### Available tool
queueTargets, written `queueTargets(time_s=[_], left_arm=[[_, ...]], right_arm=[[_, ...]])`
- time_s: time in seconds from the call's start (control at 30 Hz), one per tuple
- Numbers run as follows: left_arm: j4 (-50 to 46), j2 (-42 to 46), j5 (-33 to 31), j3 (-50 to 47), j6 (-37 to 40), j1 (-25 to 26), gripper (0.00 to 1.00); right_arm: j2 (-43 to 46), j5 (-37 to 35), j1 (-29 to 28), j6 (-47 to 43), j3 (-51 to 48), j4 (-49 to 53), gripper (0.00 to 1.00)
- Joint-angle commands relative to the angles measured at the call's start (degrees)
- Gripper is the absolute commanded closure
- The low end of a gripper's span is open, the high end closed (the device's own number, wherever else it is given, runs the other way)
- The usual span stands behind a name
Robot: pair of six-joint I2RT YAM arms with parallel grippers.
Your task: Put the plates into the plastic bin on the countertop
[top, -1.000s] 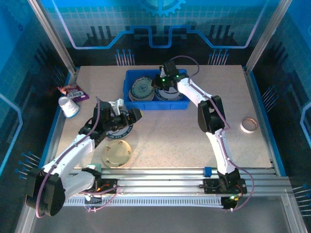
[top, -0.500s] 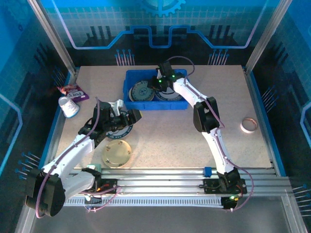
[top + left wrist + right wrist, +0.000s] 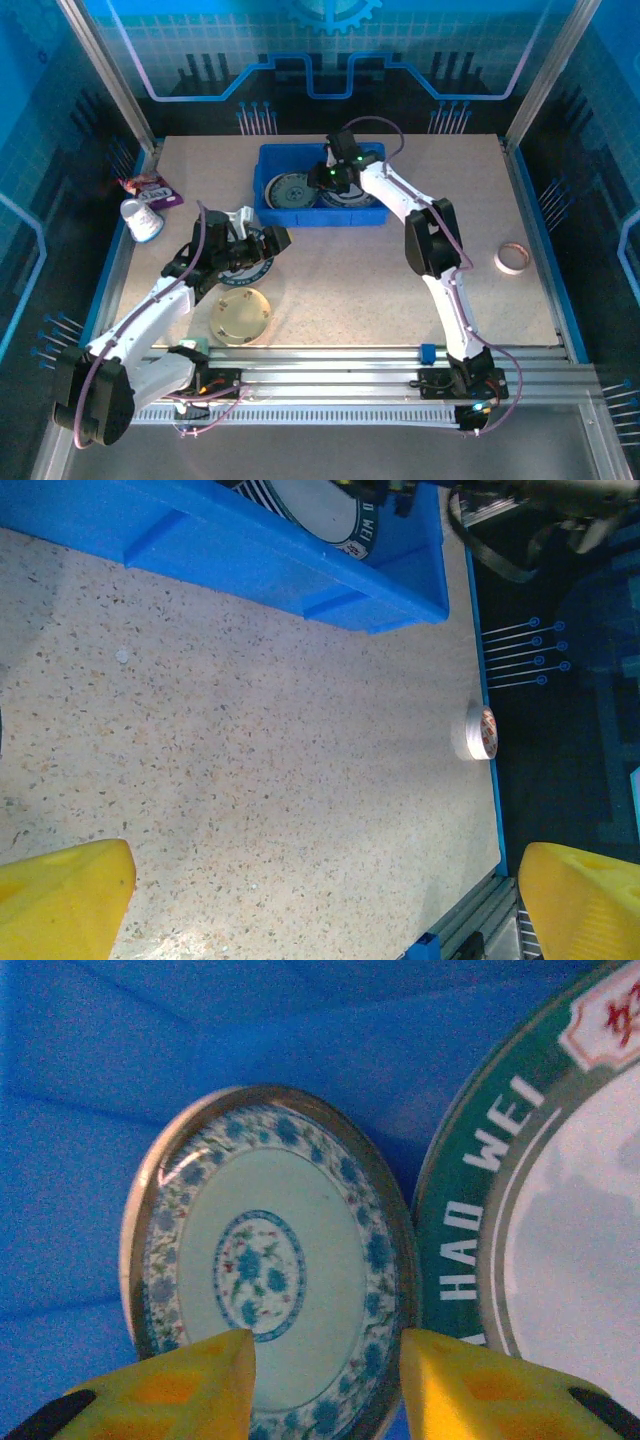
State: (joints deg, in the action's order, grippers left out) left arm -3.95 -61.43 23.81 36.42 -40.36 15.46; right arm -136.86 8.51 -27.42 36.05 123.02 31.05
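Observation:
The blue plastic bin (image 3: 320, 187) stands at the back of the beige countertop (image 3: 360, 290). Inside it a teal-patterned plate (image 3: 270, 1270) lies beside a green-rimmed lettered plate (image 3: 540, 1210). My right gripper (image 3: 325, 1380) hovers open just above the teal plate (image 3: 293, 190), holding nothing. My left gripper (image 3: 273, 238) is wide open over bare counter, its yellow fingers (image 3: 60, 900) empty. Under the left arm lies a dark-rimmed plate (image 3: 243, 268), partly hidden. A cream-gold plate (image 3: 240, 315) rests near the front.
A white cup (image 3: 143, 220) and a purple packet (image 3: 150, 188) sit at the left edge. A tape roll (image 3: 512, 258) lies near the right edge. The bin wall (image 3: 300, 570) stands ahead of the left gripper.
The right gripper opened and let go of the teal-patterned plate, which now lies in the bin. The left arm stayed put.

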Motion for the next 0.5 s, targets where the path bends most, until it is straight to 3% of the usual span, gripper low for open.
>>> queueTargets(time_s=[0.0, 0.23, 0.47], left_arm=[[1.6, -0.9, 0.3, -0.3, 0.6, -0.5, 0.01], [0.8, -0.3, 0.2, 0.0, 0.8, -0.5, 0.01], [0.6, -0.2, -0.8, 0.0, 1.2, -0.5, 0.01]], right_arm=[[3.3, -1.0, -0.5, -1.9, -1.3, 0.3, 0.57], [3.3, 0.2, -0.6, -1.2, -3.7, -1.5, 0.57], [9.2, 3.7, -0.4, -1.9, -9.5, -5.6, 0.58]])
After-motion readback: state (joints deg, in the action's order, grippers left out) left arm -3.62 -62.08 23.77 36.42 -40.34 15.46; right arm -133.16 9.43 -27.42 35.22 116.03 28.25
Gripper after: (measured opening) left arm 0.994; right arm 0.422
